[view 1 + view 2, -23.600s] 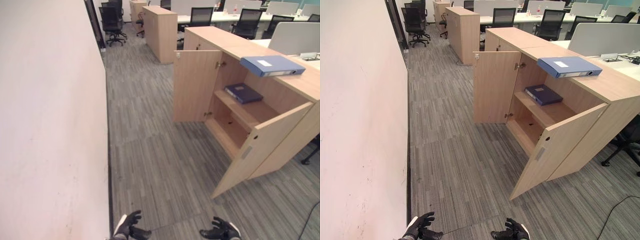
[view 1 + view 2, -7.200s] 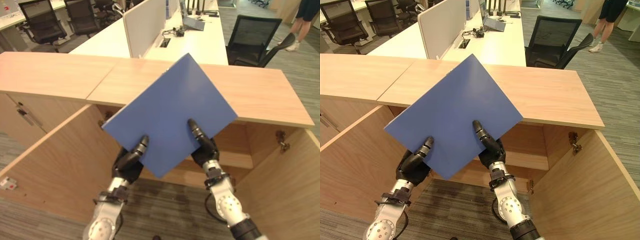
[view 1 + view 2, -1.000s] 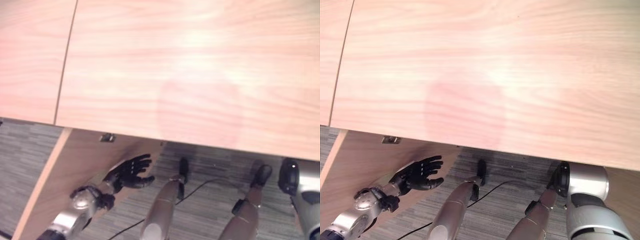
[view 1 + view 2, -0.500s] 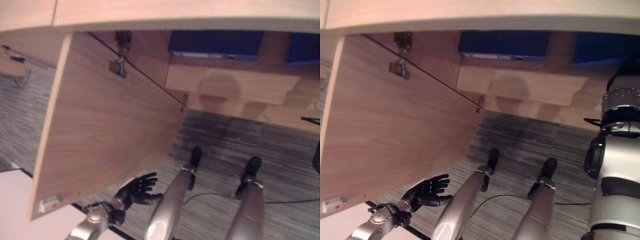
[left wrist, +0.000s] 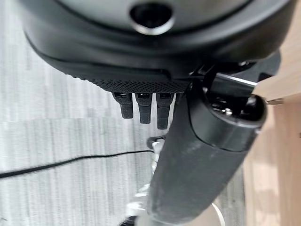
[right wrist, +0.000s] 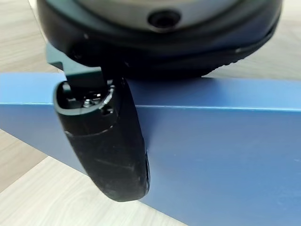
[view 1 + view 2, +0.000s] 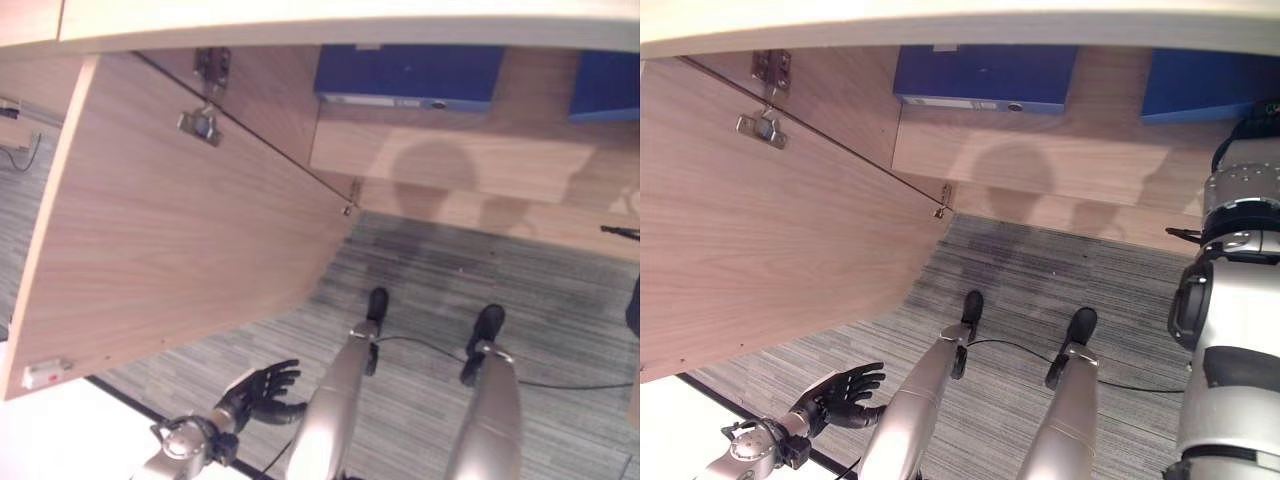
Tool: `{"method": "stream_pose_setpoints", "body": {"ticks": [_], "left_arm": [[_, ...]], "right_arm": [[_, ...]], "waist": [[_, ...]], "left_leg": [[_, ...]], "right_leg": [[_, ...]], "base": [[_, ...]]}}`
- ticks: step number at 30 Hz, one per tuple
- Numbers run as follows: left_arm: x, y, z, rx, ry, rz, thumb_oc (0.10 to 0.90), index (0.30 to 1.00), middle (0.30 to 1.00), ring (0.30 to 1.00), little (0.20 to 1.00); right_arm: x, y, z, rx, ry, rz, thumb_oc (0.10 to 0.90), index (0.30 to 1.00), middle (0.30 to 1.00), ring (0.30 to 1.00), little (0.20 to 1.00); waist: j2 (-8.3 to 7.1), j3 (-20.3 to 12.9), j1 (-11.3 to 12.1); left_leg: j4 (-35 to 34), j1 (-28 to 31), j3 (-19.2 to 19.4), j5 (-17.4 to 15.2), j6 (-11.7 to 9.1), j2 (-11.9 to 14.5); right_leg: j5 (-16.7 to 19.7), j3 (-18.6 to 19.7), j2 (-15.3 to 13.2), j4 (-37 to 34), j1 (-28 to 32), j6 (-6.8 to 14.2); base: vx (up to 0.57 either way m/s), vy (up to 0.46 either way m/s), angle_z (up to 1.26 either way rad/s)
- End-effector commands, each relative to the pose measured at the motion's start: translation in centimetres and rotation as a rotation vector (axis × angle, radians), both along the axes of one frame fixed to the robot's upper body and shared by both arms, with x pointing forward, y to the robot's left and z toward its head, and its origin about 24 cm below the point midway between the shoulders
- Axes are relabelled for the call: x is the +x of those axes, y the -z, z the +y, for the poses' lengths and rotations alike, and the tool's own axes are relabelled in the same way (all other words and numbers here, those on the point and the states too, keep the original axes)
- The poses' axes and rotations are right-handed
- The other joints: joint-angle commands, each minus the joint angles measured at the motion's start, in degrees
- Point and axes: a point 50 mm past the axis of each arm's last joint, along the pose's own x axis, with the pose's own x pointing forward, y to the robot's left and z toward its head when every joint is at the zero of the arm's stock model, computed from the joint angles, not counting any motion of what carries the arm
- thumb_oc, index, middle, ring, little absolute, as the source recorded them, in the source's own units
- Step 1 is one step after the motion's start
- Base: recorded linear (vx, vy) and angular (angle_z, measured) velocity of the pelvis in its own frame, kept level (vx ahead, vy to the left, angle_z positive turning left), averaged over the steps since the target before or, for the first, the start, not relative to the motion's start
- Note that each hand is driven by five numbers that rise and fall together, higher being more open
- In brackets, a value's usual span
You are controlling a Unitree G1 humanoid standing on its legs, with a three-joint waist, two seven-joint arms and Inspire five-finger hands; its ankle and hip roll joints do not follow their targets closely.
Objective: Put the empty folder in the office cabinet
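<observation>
I see my right hand point(image 6: 106, 141) pressing the folder point(image 6: 225, 155) on the cabinet shelf point(image 7: 1040, 160); its fingers stay hidden, release remains.

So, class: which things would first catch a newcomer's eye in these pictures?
Two blue folders on the shelf of the open light-wood cabinet: one to the left, one at the right edge. Then the wide-open wooden door on the left, and the robot's left hand open over the grey striped carpet.

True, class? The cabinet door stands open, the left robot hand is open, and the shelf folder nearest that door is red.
Not quite: the folder is blue, not red, as the left eye view shows. The cabinet door does stand open and the left robot hand is open.
</observation>
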Motion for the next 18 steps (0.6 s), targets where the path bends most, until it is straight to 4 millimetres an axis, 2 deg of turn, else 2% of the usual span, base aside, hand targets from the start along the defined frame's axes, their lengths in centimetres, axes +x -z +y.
{"method": "stream_pose_setpoints", "body": {"ticks": [1, 9, 10, 11, 15, 16, 18], "left_arm": [[-2.5, 0.7, 2.1, 0.086, 0.005, 0.065, 0.8, 0.9, 0.9, 0.9, 0.9], [-2.6, 1.1, 2.2, 0.101, -0.007, 0.076, 0.8, 0.9, 0.9, 0.9, 0.9], [-2.6, 1.1, 2.2, 0.101, -0.007, 0.076, 0.8, 0.9, 0.9, 0.9, 0.9], [-2.6, 1.1, 2.2, 0.104, -0.008, 0.075, 0.8, 0.9, 0.9, 0.9, 0.9], [-2.0, 1.0, 2.0, 0.099, -0.016, 0.065, 0.8, 0.9, 0.9, 0.9, 0.9], [-1.8, 1.0, 1.9, 0.093, -0.022, 0.061, 0.8, 0.9, 0.9, 0.9, 0.9], [-1.7, 0.9, 1.7, 0.089, -0.016, 0.057, 0.8, 0.9, 0.9, 0.9, 0.9]], "right_arm": [[-2.9, -6.3, -1.3, -0.3, 0.071, -0.13, 0.4, 0.3, 0.3, 0.3, 0.3], [-3.6, -7.0, -1.9, -0.233, 0.069, -0.195, 0.4, 0.3, 0.3, 0.3, 0.3], [-3.6, -7.0, -1.9, -0.232, 0.069, -0.195, 0.562, 0.542, 0.542, 0.542, 0.542], [-3.8, -6.9, -2.4, -0.229, 0.078, -0.177, 0.8, 0.9, 0.9, 0.9, 0.9], [-3.7, -5.6, -3.2, -0.23, 0.078, -0.021, 0.8, 0.9, 0.9, 0.9, 0.9], [-3.8, -5.0, -3.6, -0.229, 0.099, 0.062, 0.8, 0.9, 0.9, 0.9, 0.9], [-4.1, -5.0, -3.9, -0.24, 0.109, 0.111, 0.8, 0.9, 0.9, 0.9, 0.9]], "waist": [[-0.58, 0.1, 2.4], [-1.9, -0.2, 2.9], [-1.88, -0.2, 2.9], [-2.14, -0.1, 3.1], [-2.92, 0.0, 3.1], [-3.31, -0.1, 3.0], [-3.24, 0.1, 2.9]], "left_leg": [[0.4, 4.5, -0.7, -7.7, -1.8, 4.6], [0.2, 5.4, -2.0, -7.9, -2.4, 5.0], [0.3, 5.4, -2.1, -7.9, -2.4, 5.0], [0.7, 5.7, -2.3, -8.2, -2.4, 5.1], [0.3, 6.6, -2.4, -8.3, -2.5, 5.2], [-0.3, 7.2, -2.5, -8.2, -2.5, 5.3], [-0.8, 7.6, -2.6, -8.1, -2.6, 5.4]], "right_leg": [[-10.1, 0.2, 0.5, 5.1, 3.7, 3.3], [-12.2, -0.6, 0.6, 7.4, 4.1, 2.3], [-12.3, -0.7, 0.6, 7.4, 4.1, 2.3], [-12.6, -0.8, 0.4, 8.3, 4.3, 2.2], [-13.1, -1.2, 0.4, 8.7, 5.1, 1.8], [-13.1, -1.4, 0.4, 8.6, 5.4, 1.7], [-13.1, -1.5, 0.3, 8.5, 5.7, 1.6]], "base": [[0.03, -0.073, 0.01], [0.02, -0.063, 0.02], [0.01, -0.057, 0.08], [0.01, -0.043, 0.09], [0.01, -0.05, 0.1], [0.01, -0.04, 0.08], [0.0, 0.0, 0.0]]}}
